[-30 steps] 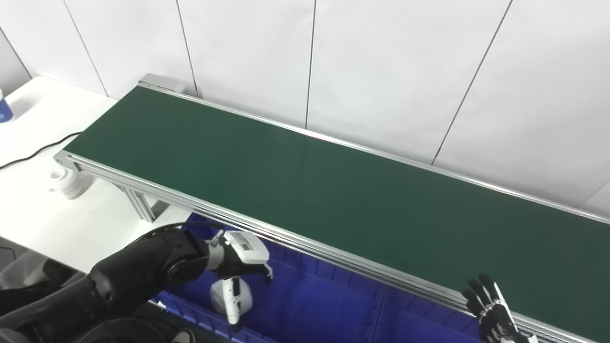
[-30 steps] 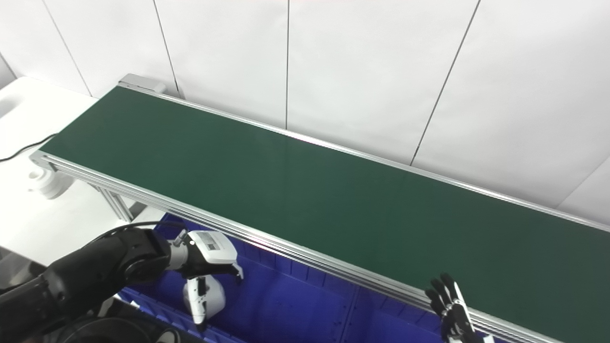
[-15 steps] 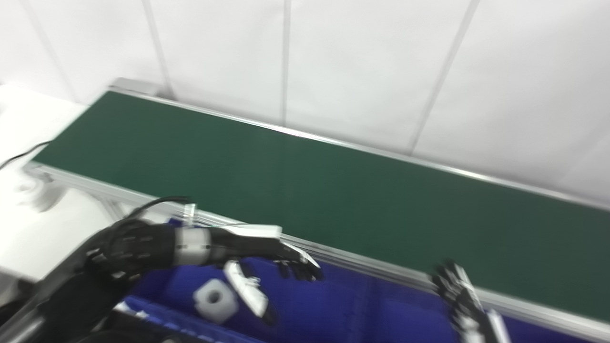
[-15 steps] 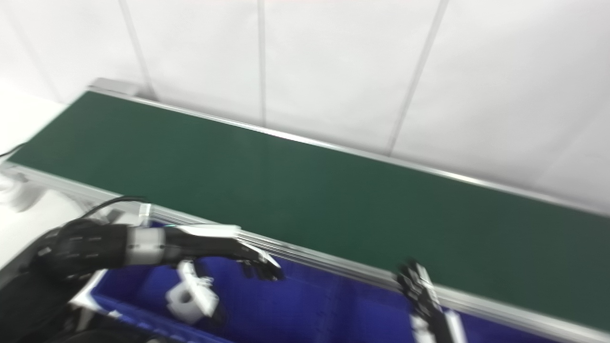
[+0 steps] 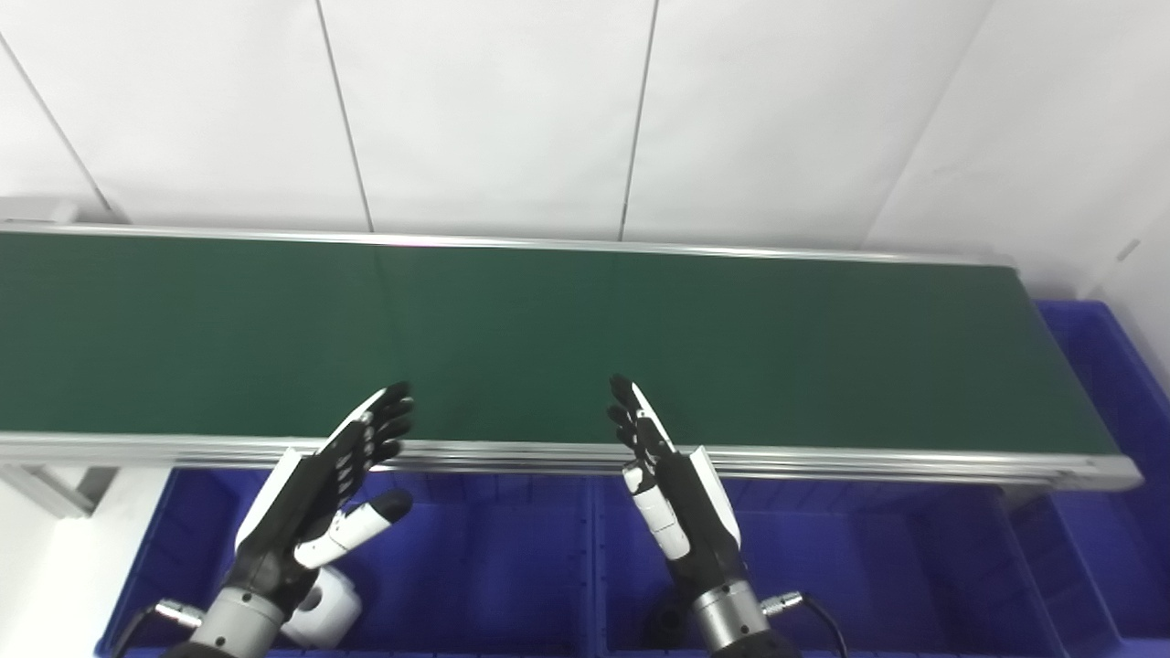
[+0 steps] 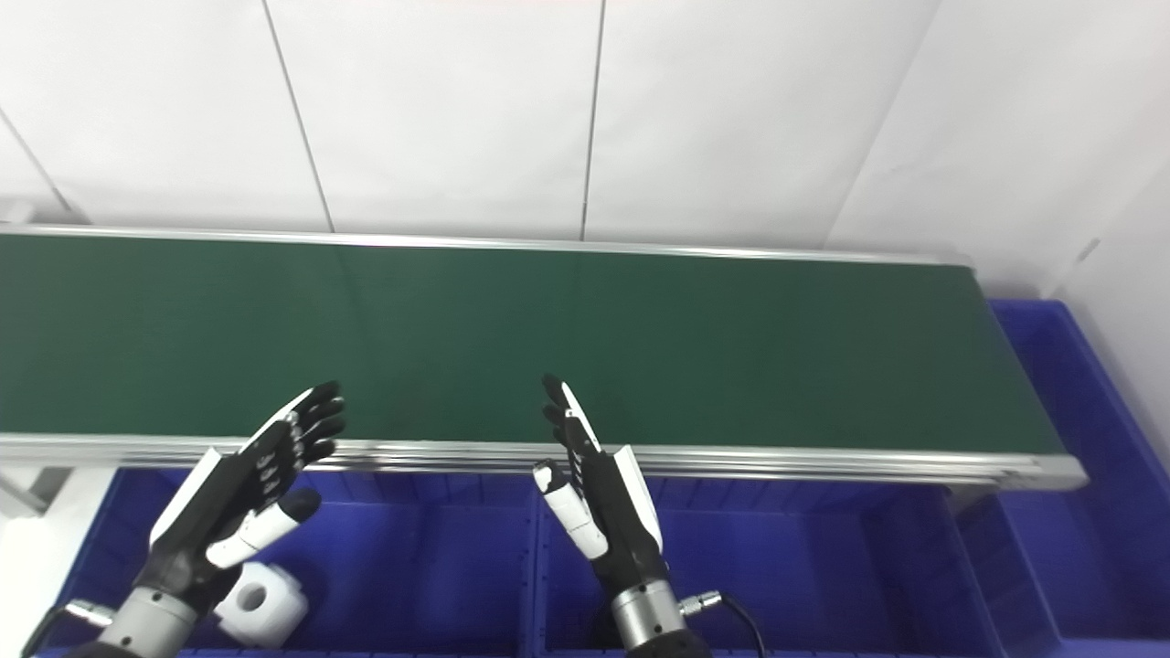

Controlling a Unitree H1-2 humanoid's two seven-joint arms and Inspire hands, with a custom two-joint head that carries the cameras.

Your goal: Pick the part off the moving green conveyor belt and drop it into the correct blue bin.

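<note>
The white part [image 6: 260, 601] lies in the blue bin [image 6: 439, 567] just below the spread, empty left robot hand [image 6: 239, 498], far nearer it than the equally spread right robot hand [image 6: 599, 498]; the belt [image 6: 512, 338] ahead carries nothing.

Both hands raised, fingers spread, holding nothing: left hand [image 5: 315, 498] and right hand [image 5: 676, 498] at the green conveyor belt's [image 5: 548, 338] near edge. White part [image 5: 324, 608] in the left blue bin [image 5: 494, 567], below the belt.
</note>
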